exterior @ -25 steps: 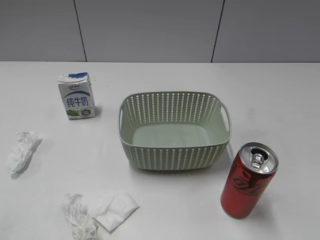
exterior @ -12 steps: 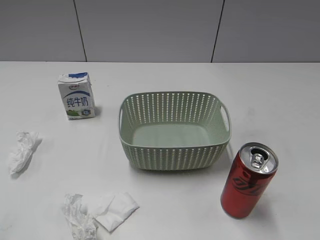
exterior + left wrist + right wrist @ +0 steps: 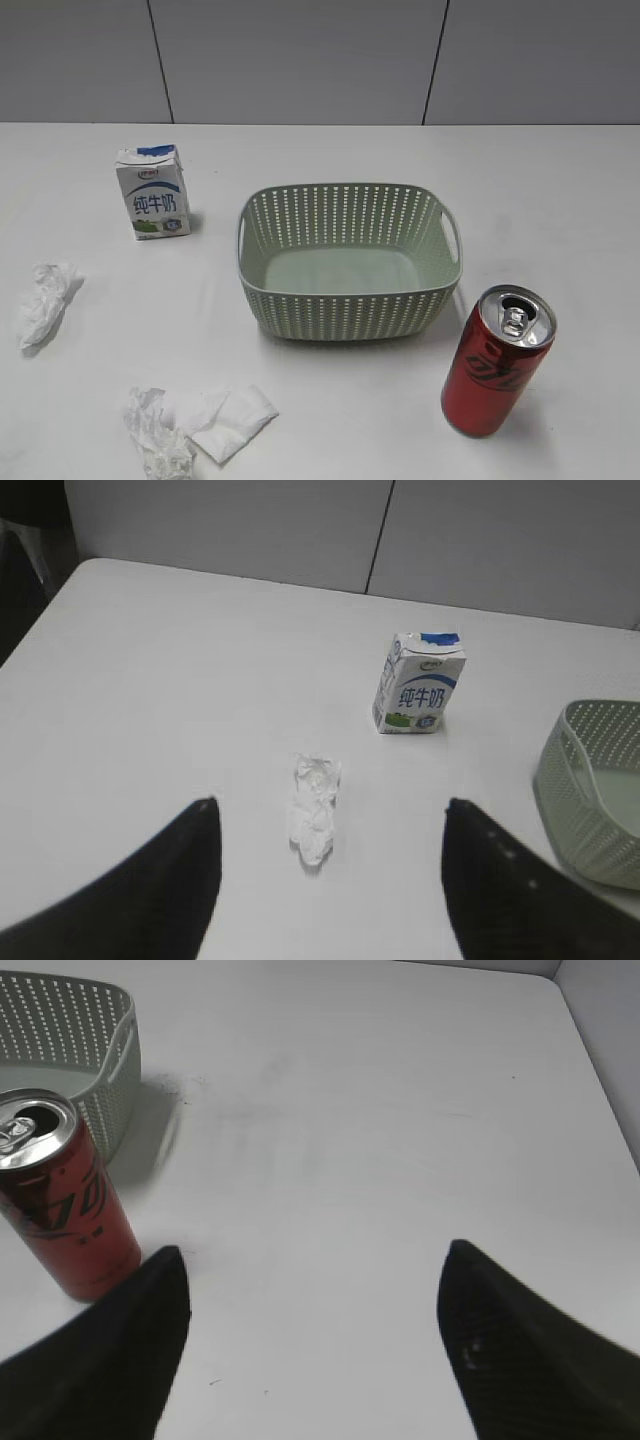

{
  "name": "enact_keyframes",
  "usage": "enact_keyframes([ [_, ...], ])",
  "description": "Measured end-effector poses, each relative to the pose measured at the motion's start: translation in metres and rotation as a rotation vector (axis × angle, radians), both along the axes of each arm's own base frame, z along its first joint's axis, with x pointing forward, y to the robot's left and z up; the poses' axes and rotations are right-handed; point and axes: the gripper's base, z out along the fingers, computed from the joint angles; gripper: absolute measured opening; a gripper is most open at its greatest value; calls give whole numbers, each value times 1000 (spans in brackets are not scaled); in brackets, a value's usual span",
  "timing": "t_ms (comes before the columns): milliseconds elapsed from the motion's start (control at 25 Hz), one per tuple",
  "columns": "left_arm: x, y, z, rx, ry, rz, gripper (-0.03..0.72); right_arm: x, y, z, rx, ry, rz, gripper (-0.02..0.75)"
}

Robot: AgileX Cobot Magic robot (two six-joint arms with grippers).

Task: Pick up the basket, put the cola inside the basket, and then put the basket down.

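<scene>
The pale green basket (image 3: pixel 350 260) sits empty on the white table at the middle; its edge shows in the left wrist view (image 3: pixel 595 790) and in the right wrist view (image 3: pixel 70 1030). The red cola can (image 3: pixel 497 360) stands upright in front of the basket's right corner, also in the right wrist view (image 3: pixel 60 1200). My left gripper (image 3: pixel 330 810) is open and empty above the table, left of the basket. My right gripper (image 3: pixel 315 1255) is open and empty, to the right of the can. Neither gripper shows in the exterior view.
A white-and-blue milk carton (image 3: pixel 153 192) stands left of the basket, also in the left wrist view (image 3: pixel 418 683). Crumpled white tissues lie at the left (image 3: pixel 45 303) and front left (image 3: pixel 195 425); one shows on the table in the left wrist view. A grey wall (image 3: pixel 320 60) backs the table.
</scene>
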Motion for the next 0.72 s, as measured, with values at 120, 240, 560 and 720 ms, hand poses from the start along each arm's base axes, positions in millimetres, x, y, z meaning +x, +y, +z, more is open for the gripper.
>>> enact_keyframes([
  [120, 24, 0, 5, -21, 43, 3, 518, 0, 0, 0, 0, 0, 0, 585],
  [240, 48, 1, 9, -30, 83, 12, 518, 0, 0, 0, 0, 0, 0, 585],
  [560, 116, 2, 21, -36, 228, 12, 518, 0, 0, 0, 1, 0, 0, 585],
  [720, 152, -9, 23, -27, 302, -51, 518, 0, 0, 0, 1, 0, 0, 585],
])
